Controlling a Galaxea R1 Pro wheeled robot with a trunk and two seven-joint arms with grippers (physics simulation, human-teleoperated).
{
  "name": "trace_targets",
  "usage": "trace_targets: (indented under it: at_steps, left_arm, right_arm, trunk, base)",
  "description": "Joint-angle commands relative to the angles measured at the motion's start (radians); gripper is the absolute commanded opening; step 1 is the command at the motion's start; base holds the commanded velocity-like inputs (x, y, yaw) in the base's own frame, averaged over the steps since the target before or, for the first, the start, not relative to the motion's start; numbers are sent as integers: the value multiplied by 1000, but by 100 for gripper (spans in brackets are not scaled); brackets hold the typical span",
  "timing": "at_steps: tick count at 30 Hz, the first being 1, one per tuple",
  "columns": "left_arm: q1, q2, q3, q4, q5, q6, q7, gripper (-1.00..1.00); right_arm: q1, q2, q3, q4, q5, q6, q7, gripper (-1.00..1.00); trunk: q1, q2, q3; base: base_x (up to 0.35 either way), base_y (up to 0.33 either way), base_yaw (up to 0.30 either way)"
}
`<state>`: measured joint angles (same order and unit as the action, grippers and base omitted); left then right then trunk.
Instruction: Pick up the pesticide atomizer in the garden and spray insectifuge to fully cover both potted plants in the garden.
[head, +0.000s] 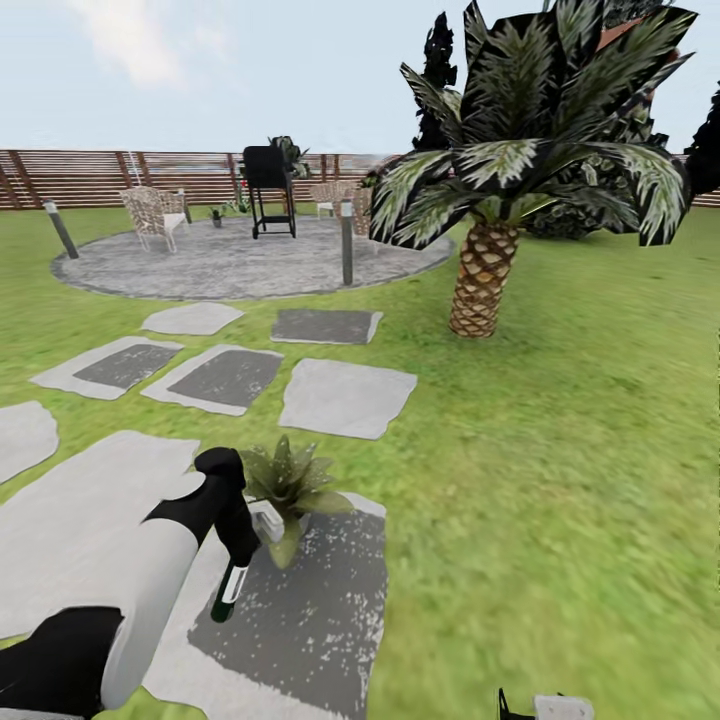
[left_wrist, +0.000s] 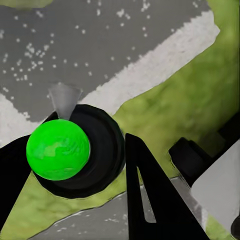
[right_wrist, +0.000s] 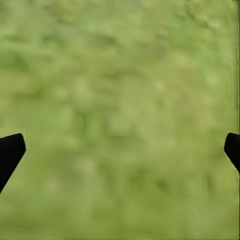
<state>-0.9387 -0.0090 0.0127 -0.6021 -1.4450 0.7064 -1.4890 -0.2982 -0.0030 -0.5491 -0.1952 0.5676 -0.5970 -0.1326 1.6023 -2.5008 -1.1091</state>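
Note:
My left gripper (head: 238, 558) is shut on the pesticide atomizer (head: 229, 590), a dark green bottle hanging tilted below the fingers, its white trigger head (head: 268, 520) turned toward a potted plant (head: 290, 485). That low green rosette sits at the far edge of a dark stepping stone (head: 310, 610) dotted with white specks. In the left wrist view the atomizer (left_wrist: 57, 149) shows as a bright green round end in a black ring between black fingers (left_wrist: 147, 200). Low at the picture's edge is my right gripper (head: 545, 708). In the right wrist view the right gripper (right_wrist: 120, 150) is open over bare lawn.
A scaly-trunked palm (head: 485, 270) stands on the lawn to the right. More grey stepping stones (head: 345, 395) lead to a round patio (head: 240, 262) with a black grill (head: 270, 190), wicker chairs (head: 155, 215) and short posts (head: 347, 240). A slatted wooden fence (head: 90, 178) closes the back.

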Motion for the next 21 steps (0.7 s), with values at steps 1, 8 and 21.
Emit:
trace_targets:
  at_steps: [1,8,21]
  left_arm:
    - [0,0,4,-1,-9,10,-2,-100]
    - [31,1,7,-8,-9,10,18,-100]
    - [34,4,11,-10,-16,66,25,-100]
  right_arm:
    - [-1,0,-3,2,11,-3,-7,100]
    - [-1,-1,-4,2,11,-3,-7,100]
    - [-1,0,-3,2,9,-3,-7,100]
  trunk:
    - [0,0,-1]
    - [0,0,-1]
    - [0,0,-1]
  base:
    - [90,-265,0]
    - [20,-56,0]
    - [0,0,111]
